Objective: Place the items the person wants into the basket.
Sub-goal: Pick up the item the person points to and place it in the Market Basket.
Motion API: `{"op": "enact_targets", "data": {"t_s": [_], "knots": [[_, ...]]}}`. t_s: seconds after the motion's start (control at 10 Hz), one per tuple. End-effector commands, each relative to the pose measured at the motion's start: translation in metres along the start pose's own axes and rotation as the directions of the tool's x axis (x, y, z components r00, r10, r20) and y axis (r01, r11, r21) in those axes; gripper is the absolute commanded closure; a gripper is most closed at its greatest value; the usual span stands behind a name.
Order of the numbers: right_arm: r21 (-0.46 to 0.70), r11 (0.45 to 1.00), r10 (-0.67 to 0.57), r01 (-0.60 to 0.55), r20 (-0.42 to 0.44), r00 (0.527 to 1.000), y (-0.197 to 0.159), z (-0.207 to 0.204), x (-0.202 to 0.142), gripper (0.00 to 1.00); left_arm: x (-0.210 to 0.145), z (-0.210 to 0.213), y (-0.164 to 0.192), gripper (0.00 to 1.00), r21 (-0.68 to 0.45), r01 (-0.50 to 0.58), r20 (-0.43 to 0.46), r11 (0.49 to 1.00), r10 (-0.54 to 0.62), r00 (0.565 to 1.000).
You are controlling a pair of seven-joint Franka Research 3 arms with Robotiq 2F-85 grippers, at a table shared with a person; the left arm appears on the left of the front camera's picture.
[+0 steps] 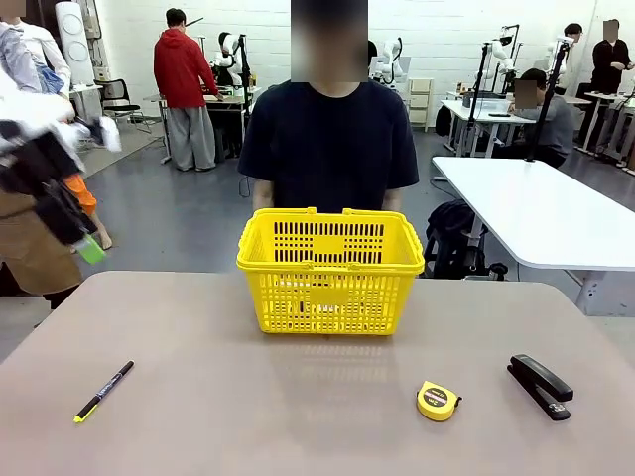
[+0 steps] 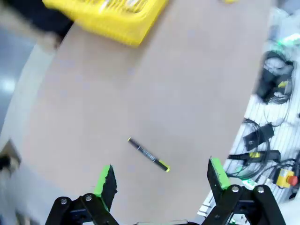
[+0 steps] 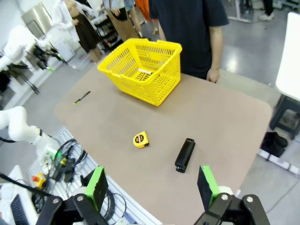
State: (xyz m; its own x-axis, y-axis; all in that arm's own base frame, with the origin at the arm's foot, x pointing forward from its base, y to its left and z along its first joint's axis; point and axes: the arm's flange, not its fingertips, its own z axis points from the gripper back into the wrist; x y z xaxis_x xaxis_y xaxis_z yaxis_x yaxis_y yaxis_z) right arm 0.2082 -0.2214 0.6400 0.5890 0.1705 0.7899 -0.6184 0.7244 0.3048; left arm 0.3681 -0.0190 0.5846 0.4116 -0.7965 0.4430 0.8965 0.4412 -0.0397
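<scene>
The yellow basket (image 1: 330,273) stands at the table's far middle, and the person (image 1: 329,139) in a dark T-shirt stands right behind it. Near the right front edge lies the black stapler (image 1: 541,385), also seen as the stapler (image 3: 185,154) a short way beyond my right gripper (image 3: 151,186). That gripper hangs open and empty, high over the table. My left gripper (image 2: 161,177) is open and empty too, high above the thin black pen (image 2: 148,154). My left arm (image 1: 40,169) is blurred at the left edge. The basket (image 2: 108,16) lies far ahead.
A round yellow tape measure (image 1: 438,401) lies left of the stapler. The yellow-tipped pen (image 1: 103,391) lies at the front left. Cables and a control box (image 2: 281,176) sit beyond the table's near edge. The person's hand (image 3: 214,75) hangs at the far edge.
</scene>
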Motion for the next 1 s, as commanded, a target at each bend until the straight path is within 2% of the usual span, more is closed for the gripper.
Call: {"op": "enact_targets", "data": {"t_s": [0.0,0.2,0.3,0.5,0.7,0.9], "knots": [[0.025,1.0,0.012,-0.013,0.025,1.0,0.0,-0.001,0.002,0.0,-0.041,0.065,-0.002,0.0,-0.217,0.149,0.18,0.965,-0.111,0.977],[0.025,1.0,0.012,-0.013,0.025,1.0,0.0,-0.001,0.002,0.0,-0.089,0.113,0.023,0.0,-0.155,0.168,0.261,0.974,-0.123,0.957],[0.025,1.0,0.012,-0.013,0.025,1.0,0.0,-0.001,0.002,0.0,-0.114,0.122,0.027,0.0,-0.125,0.14,0.306,0.982,-0.096,0.947],[0.025,1.0,0.012,-0.013,0.025,1.0,0.0,-0.001,0.002,0.0,-0.169,0.127,0.027,0.0,-0.067,0.071,0.412,0.995,-0.037,0.911],[0.025,1.0,0.012,-0.013,0.025,1.0,0.0,-0.001,0.002,0.0,-0.207,0.135,0.033,0.0,-0.012,0.003,0.48,1.0,0.003,0.877],[0.025,1.0,0.012,-0.013,0.025,1.0,0.0,-0.001,0.002,0.0,-0.225,0.135,0.029,0.0,0.015,-0.036,0.521,0.999,0.023,0.853]]}}
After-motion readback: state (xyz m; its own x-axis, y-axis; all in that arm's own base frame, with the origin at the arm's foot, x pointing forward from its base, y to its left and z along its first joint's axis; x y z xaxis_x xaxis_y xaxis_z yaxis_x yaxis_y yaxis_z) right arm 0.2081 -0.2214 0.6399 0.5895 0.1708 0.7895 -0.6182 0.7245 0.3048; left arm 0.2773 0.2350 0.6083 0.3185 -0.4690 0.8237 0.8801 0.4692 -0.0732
